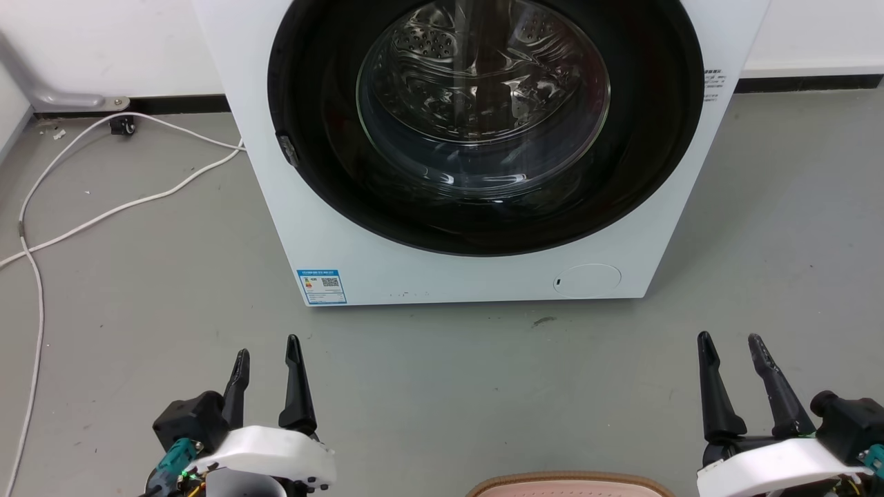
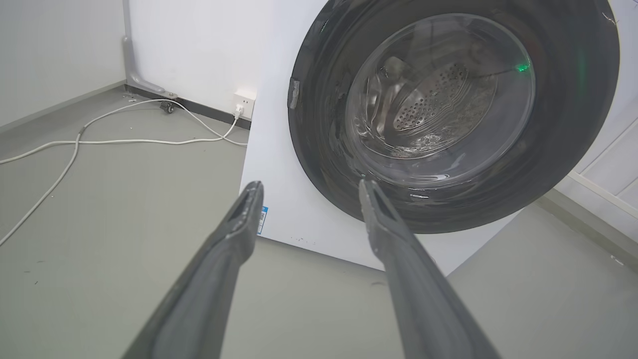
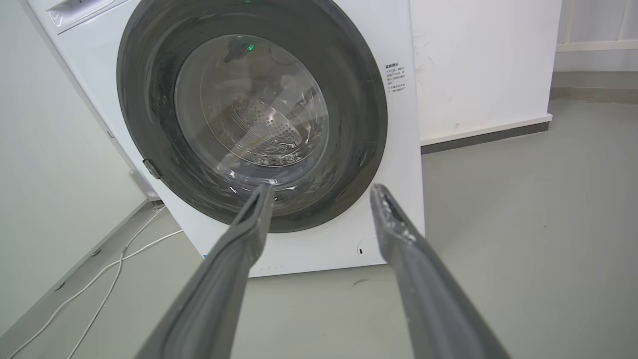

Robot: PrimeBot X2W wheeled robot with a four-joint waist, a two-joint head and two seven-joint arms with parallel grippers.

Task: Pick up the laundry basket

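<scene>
**Head view: basket at the bottom edge, both grippers empty**

Head view: the laundry basket (image 1: 570,484) showed as a sliver of tan rim and pink inside at the bottom edge. It lay between the left gripper (image 1: 268,347) and the right gripper (image 1: 730,337) and touched neither. Both grippers had their jaws apart with nothing between them, pointing toward the white washing machine (image 1: 331,235). Its dark round door (image 1: 311,138) was shut. A white cable (image 1: 103,215) trailed over the grey floor (image 1: 442,386) at the left of the view.

Left wrist view: the left gripper (image 2: 311,183) had its jaws spread and empty, aimed at the washing machine (image 2: 279,149). The cable (image 2: 124,142) ran to a wall socket (image 2: 244,102).

Right wrist view: the right gripper (image 3: 323,187) had its jaws parted around nothing, before the lower part of the door (image 3: 149,99).
</scene>
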